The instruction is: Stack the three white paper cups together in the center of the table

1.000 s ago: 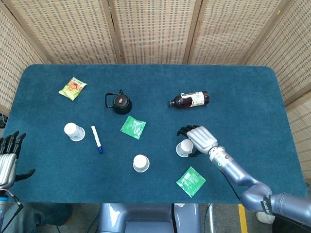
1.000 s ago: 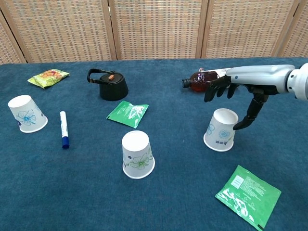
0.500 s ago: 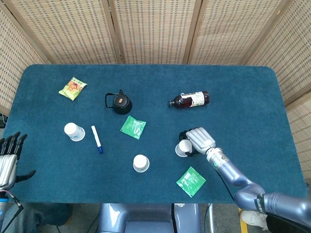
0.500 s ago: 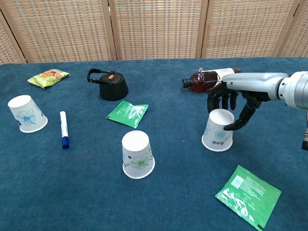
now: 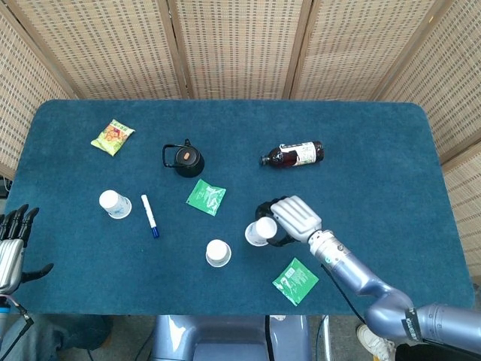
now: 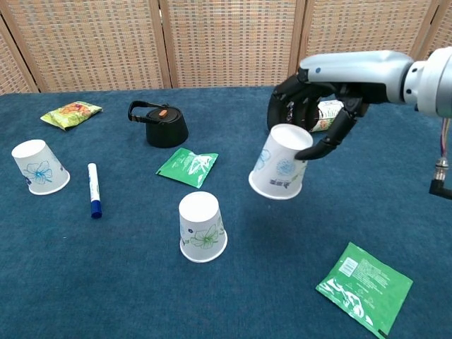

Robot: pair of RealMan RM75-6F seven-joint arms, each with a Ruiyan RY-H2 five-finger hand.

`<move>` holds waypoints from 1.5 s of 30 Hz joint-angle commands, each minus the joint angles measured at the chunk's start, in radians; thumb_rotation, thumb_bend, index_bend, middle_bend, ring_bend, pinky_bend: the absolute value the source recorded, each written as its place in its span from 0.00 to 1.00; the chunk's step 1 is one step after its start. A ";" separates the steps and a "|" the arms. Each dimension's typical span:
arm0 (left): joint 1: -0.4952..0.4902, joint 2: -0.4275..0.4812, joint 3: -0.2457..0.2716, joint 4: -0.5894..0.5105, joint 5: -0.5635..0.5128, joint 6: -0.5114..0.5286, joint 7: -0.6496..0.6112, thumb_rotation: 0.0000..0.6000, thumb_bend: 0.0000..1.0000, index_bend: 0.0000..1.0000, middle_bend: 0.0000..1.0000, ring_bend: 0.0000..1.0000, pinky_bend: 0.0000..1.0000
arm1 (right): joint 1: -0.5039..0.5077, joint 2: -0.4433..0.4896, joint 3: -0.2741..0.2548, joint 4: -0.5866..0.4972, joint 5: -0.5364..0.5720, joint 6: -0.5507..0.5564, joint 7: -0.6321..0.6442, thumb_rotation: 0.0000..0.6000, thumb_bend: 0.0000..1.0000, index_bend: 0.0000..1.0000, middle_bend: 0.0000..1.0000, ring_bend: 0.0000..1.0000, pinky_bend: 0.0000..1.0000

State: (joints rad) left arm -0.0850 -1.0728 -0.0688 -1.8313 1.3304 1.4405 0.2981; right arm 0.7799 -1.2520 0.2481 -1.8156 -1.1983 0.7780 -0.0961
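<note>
My right hand (image 5: 291, 219) (image 6: 316, 116) grips an upside-down white paper cup (image 5: 261, 231) (image 6: 280, 169) and holds it tilted in the air, up and to the right of a second upside-down cup (image 5: 218, 253) (image 6: 203, 226) standing near the front middle. The third cup (image 5: 114, 203) (image 6: 39, 167) stands at the left of the table, also upside down. My left hand (image 5: 11, 248) hangs off the table's left edge, fingers apart and holding nothing.
On the blue table (image 5: 361, 165) lie a blue-capped marker (image 5: 149, 216) (image 6: 93, 189), two green packets (image 5: 206, 197) (image 5: 294, 280), a black lidded pot (image 5: 184, 159), a brown bottle (image 5: 294, 155) on its side, and a yellow snack bag (image 5: 113, 136).
My right hand closed on the right cup, lifted it off the table and carried it left toward the middle cup. The left hand stayed put.
</note>
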 commanded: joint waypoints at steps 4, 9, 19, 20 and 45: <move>0.002 0.005 0.006 0.001 0.009 0.002 -0.010 1.00 0.00 0.00 0.00 0.00 0.00 | 0.089 -0.019 0.029 -0.069 0.035 -0.055 -0.018 1.00 0.51 0.49 0.53 0.43 0.43; 0.003 0.011 0.005 0.001 0.008 0.005 -0.023 1.00 0.00 0.00 0.00 0.00 0.00 | 0.142 -0.066 0.013 -0.070 0.118 -0.049 -0.107 1.00 0.51 0.49 0.53 0.43 0.43; -0.001 0.020 0.005 0.003 0.004 -0.002 -0.042 1.00 0.00 0.00 0.00 0.00 0.00 | 0.199 -0.118 -0.010 -0.066 0.210 0.003 -0.200 1.00 0.51 0.49 0.52 0.43 0.43; -0.001 0.021 0.006 0.003 0.005 -0.002 -0.042 1.00 0.00 0.00 0.00 0.00 0.00 | 0.203 -0.122 -0.011 -0.066 0.215 0.008 -0.205 1.00 0.51 0.50 0.52 0.43 0.43; -0.002 0.021 0.009 0.006 0.005 0.005 -0.046 1.00 0.00 0.00 0.00 0.00 0.00 | 0.225 -0.069 -0.055 -0.098 0.206 0.081 -0.274 1.00 0.00 0.00 0.00 0.00 0.01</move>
State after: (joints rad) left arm -0.0866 -1.0520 -0.0599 -1.8254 1.3358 1.4452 0.2520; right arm 1.0124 -1.3329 0.2024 -1.9137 -0.9806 0.8468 -0.3581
